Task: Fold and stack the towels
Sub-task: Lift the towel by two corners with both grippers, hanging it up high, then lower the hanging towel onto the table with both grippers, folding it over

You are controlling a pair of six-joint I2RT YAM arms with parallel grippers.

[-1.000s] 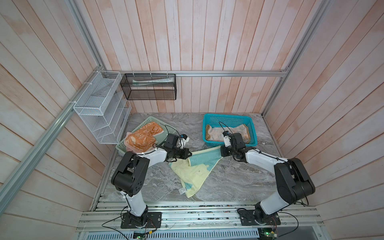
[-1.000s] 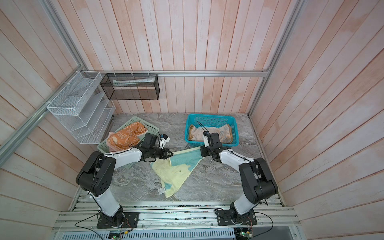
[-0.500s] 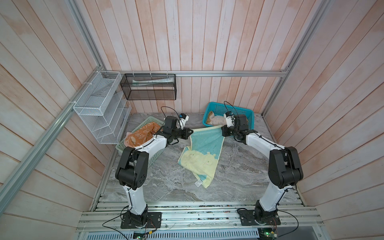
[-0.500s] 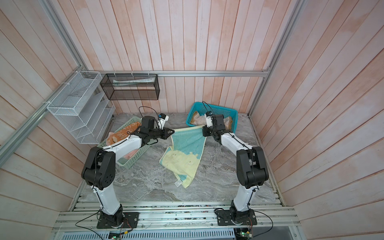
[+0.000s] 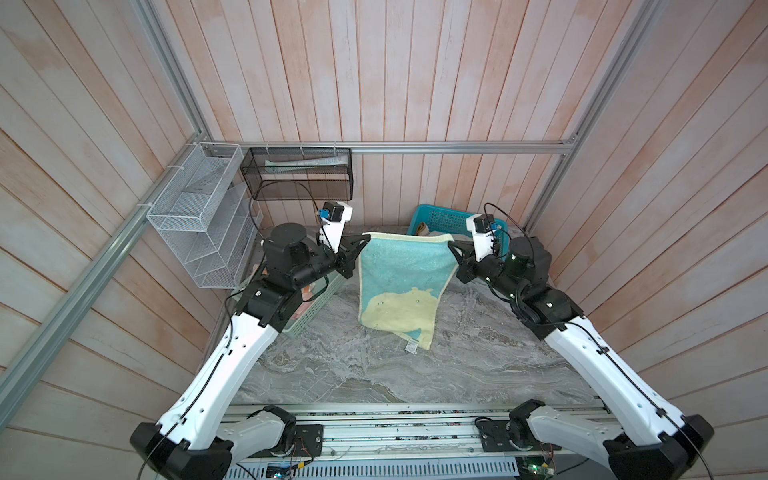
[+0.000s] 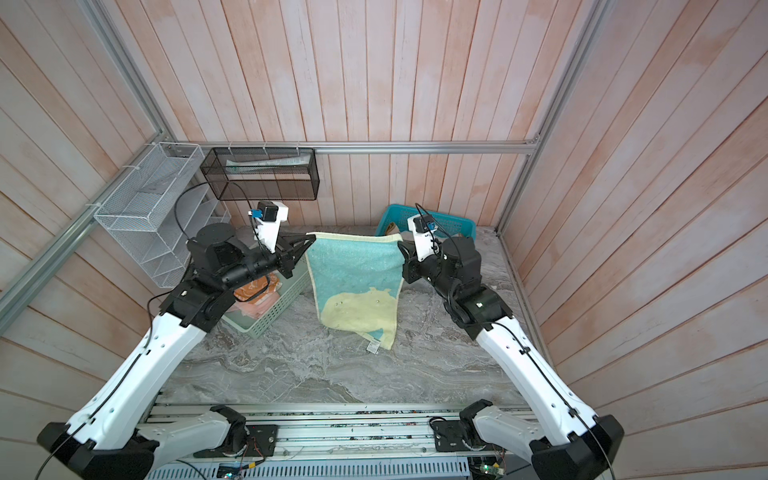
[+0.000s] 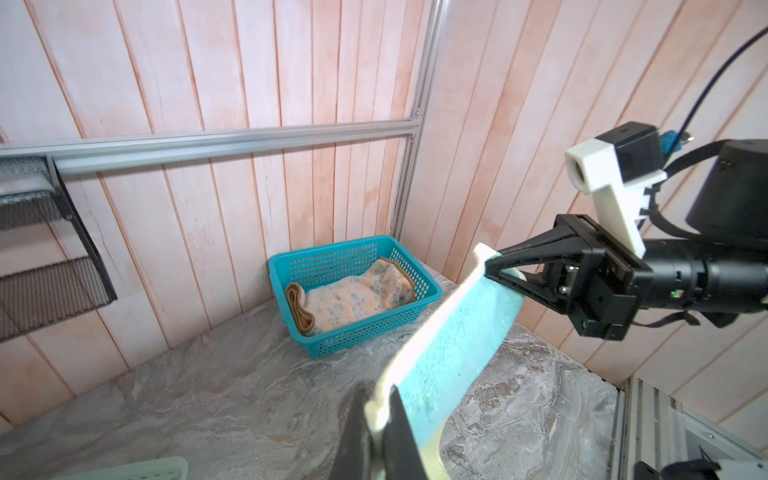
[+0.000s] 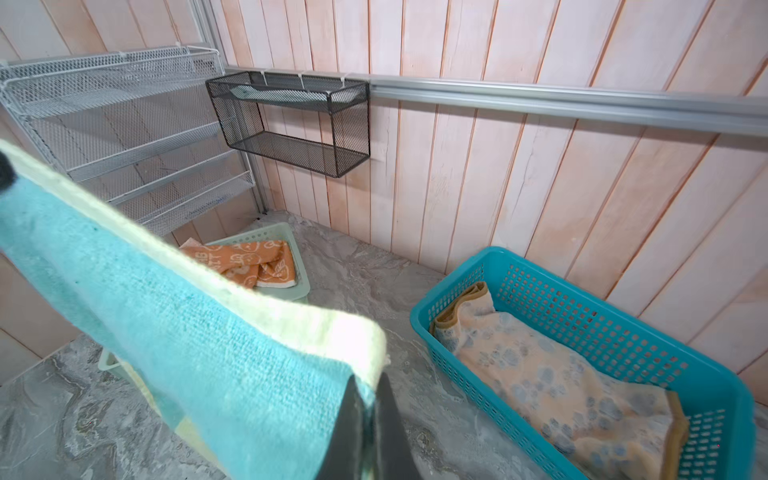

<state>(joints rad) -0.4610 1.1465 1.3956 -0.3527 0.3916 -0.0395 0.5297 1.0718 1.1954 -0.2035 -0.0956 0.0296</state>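
A teal and pale yellow towel (image 5: 399, 286) (image 6: 357, 282) hangs spread between my two grippers, high over the table's back half. My left gripper (image 5: 362, 240) (image 7: 376, 399) is shut on one top corner. My right gripper (image 5: 451, 245) (image 8: 368, 382) is shut on the other top corner. The top edge runs taut between them. The lower edge with its label (image 5: 411, 345) hangs down near the table. A peach paw-print towel (image 8: 561, 382) (image 7: 357, 299) lies in the teal basket. An orange bunny towel (image 8: 245, 259) (image 6: 253, 291) lies in the mint-green basket.
The teal basket (image 5: 436, 212) stands at the back right behind the right gripper. The mint-green basket (image 6: 270, 320) sits under the left arm. A white wire rack (image 5: 199, 232) and a black mesh shelf (image 5: 299, 174) hang on the walls. The marble table (image 5: 353, 374) stretches in front.
Both grippers have risen and moved back with the towel's corners. The towel, which lay partly folded on the table, now hangs stretched and flat between them.
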